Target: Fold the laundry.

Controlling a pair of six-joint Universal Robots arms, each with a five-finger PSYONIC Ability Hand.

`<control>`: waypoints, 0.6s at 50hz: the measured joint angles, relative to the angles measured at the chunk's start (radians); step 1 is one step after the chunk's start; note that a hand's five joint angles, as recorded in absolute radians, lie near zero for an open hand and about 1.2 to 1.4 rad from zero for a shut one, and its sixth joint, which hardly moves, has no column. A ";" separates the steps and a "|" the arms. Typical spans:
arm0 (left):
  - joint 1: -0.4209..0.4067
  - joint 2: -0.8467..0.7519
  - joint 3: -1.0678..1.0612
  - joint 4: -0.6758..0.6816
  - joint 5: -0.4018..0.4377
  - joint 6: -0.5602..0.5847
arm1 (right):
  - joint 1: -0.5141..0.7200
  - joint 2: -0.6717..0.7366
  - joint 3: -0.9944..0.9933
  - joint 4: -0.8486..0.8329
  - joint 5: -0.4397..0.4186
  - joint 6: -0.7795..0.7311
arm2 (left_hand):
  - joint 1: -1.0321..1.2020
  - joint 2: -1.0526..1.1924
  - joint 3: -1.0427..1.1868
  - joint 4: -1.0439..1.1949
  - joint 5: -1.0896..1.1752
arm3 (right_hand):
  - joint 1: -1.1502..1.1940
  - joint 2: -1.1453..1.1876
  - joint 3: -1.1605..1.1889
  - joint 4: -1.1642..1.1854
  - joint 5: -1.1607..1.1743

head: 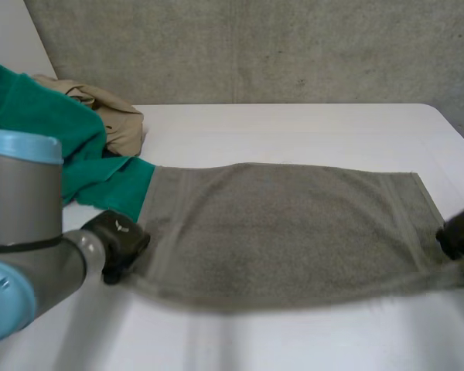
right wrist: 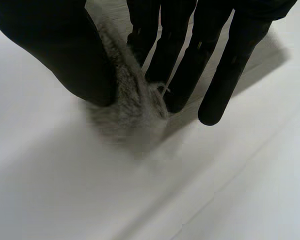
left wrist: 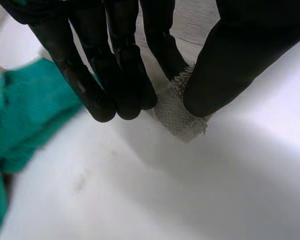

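Lying heaped at the far left of the white table (head: 294,127), a green cloth (head: 69,147) rests against a crumpled beige garment (head: 116,116) just behind it, and one green end reaches the left short edge of the grey towel (head: 286,232). The left hand (head: 117,241) sits at the towel's near left corner. In its wrist view the fingers (left wrist: 115,75) and the thumb are closed on that corner, pinching the weave between them, with the corner's tip poking out past the fingertips just over the table and the green cloth beside the hand. The towel lies spread flat and lengthwise across the middle of the table, its near long edge running from one hand to the other. The right hand (head: 462,232) is at the near right corner. In its wrist view the thumb and the fingers (right wrist: 165,75) squeeze a bunched bit of the towel between them, while the outermost finger stands straight beside the cloth.
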 measured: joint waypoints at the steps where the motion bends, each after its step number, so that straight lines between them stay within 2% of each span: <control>1: -0.005 -0.043 0.068 0.017 -0.011 -0.009 | 0.024 0.029 -0.036 -0.075 0.004 0.057 | 0.000 0.000 0.000 0.000 0.001 | 0.000 0.000 0.000 0.000 0.000; 7: -0.019 -0.223 0.367 0.058 -0.042 -0.063 | 0.103 0.158 -0.184 -0.318 0.042 0.246 | 0.000 0.000 0.000 0.000 0.001 | 0.000 0.000 0.000 0.000 0.000; 10: -0.024 -0.355 0.584 0.065 -0.071 -0.093 | 0.144 0.240 -0.268 -0.437 0.085 0.320 | 0.000 0.000 0.000 0.000 0.007 | 0.000 0.000 0.000 0.000 0.000; 14: -0.027 -0.504 0.828 0.056 -0.105 -0.110 | 0.183 0.334 -0.357 -0.556 0.144 0.356 | 0.000 0.000 0.000 0.000 0.007 | 0.000 0.000 0.000 0.000 0.000; 16: -0.028 -0.525 0.863 0.054 -0.109 -0.111 | 0.188 0.347 -0.370 -0.571 0.153 0.358 | 0.000 0.000 0.000 0.000 0.007 | 0.000 0.000 0.000 0.000 0.000; 17: -0.030 -0.610 1.004 0.042 -0.119 -0.110 | 0.206 0.398 -0.418 -0.623 0.182 0.360 | 0.000 0.000 0.000 0.000 0.007 | 0.000 0.000 0.000 0.000 0.000; 25: -0.036 -0.833 1.357 0.013 -0.106 -0.076 | 0.251 0.546 -0.570 -0.710 0.256 0.346 | 0.000 0.000 0.000 0.000 0.007 | 0.000 0.000 0.000 0.000 0.000; 26: -0.037 -0.857 1.391 0.012 -0.104 -0.072 | 0.255 0.565 -0.591 -0.715 0.264 0.345 | 0.000 0.000 0.000 0.000 0.007 | -0.057 -0.047 -0.048 -0.048 -0.047; 27: -0.038 -0.879 1.422 0.012 -0.104 -0.068 | 0.260 0.588 -0.618 -0.718 0.274 0.342 | -0.003 -0.005 -0.005 -0.003 0.006 | -0.251 -0.242 -0.240 -0.238 -0.239; 29: -0.040 -0.903 1.454 0.011 -0.104 -0.065 | 0.266 0.614 -0.646 -0.719 0.285 0.339 | -0.193 -0.210 -0.203 -0.211 -0.175 | -0.522 -0.516 -0.503 -0.498 -0.509; 30: -0.041 -0.911 1.464 0.011 -0.104 -0.064 | 0.268 0.623 -0.657 -0.719 0.289 0.338 | -0.205 -0.221 -0.213 -0.221 -0.185 | -0.624 -0.636 -0.621 -0.615 -0.612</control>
